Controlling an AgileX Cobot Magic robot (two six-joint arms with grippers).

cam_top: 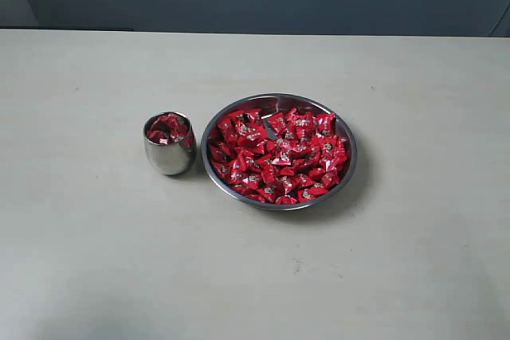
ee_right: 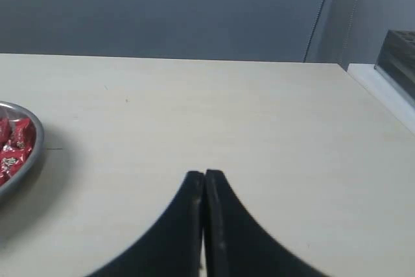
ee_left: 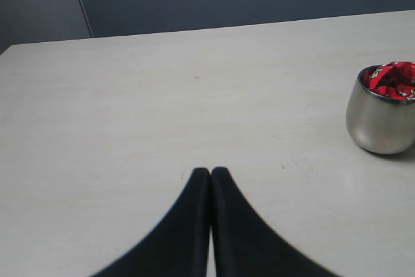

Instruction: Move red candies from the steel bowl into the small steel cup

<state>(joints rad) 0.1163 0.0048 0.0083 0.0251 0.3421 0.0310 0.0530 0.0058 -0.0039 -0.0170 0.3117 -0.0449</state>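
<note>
In the exterior view my jaws are not showing. The small steel cup [cam_top: 169,153] is standing just beside the steel bowl [cam_top: 275,99] and is holding red candies [cam_top: 167,128] up to its rim; many more are lying in the bowl.

In the left wrist view my left gripper [ee_left: 211,174] is hanging with jaws pressed together on nothing, the cup ahead and aside, well apart.

In the right wrist view my right gripper [ee_right: 204,176] is likewise pressed together and empty, the bowl ahead and aside.

I am judging the cup nearly full.
</note>
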